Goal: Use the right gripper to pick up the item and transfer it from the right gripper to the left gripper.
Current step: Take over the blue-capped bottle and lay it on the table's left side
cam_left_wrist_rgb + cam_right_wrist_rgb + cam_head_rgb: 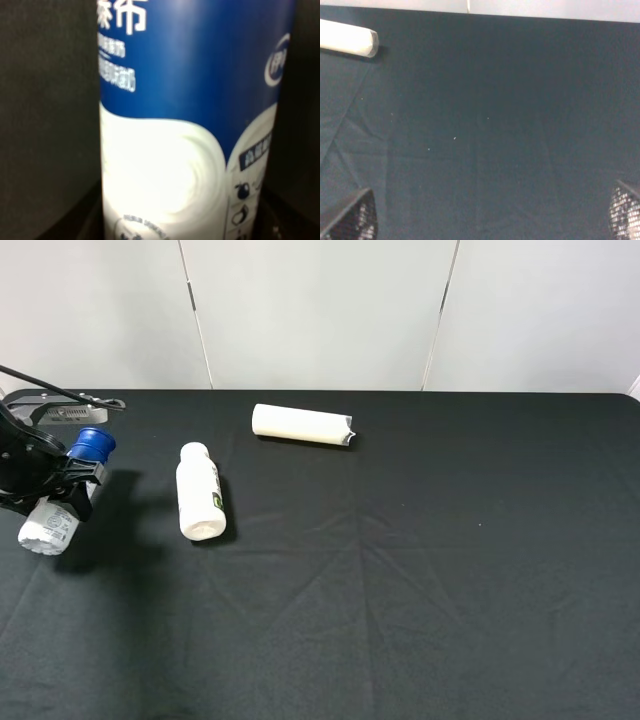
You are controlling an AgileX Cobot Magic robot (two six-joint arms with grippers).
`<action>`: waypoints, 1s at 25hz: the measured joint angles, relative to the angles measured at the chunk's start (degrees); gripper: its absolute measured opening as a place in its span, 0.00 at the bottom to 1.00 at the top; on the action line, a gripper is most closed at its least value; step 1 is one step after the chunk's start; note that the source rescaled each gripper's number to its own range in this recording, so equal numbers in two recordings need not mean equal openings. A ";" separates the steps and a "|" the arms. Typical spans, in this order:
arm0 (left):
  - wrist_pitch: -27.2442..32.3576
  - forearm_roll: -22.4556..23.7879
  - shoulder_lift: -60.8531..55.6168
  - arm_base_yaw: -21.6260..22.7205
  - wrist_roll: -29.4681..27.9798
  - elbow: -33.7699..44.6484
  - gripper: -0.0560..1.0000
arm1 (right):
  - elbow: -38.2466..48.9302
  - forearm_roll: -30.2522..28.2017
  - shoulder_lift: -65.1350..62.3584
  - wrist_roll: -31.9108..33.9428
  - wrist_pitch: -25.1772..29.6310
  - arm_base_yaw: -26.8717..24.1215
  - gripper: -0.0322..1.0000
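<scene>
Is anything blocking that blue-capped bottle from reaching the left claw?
Nothing visible does. The left gripper is already clamped on the blue-capped bottle; the all-white bottle and white tube lie apart from it on the cloth.

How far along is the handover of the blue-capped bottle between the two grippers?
It looks done. The left gripper is shut on the blue-capped bottle, far left in the high view. The right gripper is open and holds nothing, so pickup and transfer appear finished. In hand is only that hold, and nothing of the handover looks left.
</scene>
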 joint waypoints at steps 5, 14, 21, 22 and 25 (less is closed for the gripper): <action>3.38 -6.19 0.00 0.07 1.67 0.00 0.09 | 0.00 0.00 0.00 0.00 0.00 0.00 1.00; 3.74 -7.43 0.00 0.07 2.57 0.00 0.09 | 0.00 0.00 0.00 0.00 0.00 0.00 1.00; 2.24 -7.56 0.00 0.07 5.43 0.00 0.19 | 0.00 0.00 0.00 0.00 0.00 0.00 1.00; 1.87 -7.56 0.00 0.07 5.68 0.00 0.34 | 0.00 0.00 0.00 0.00 0.00 0.00 1.00; 1.03 -7.56 -0.06 0.07 6.00 -0.05 0.81 | 0.00 0.00 0.00 0.00 0.00 0.00 1.00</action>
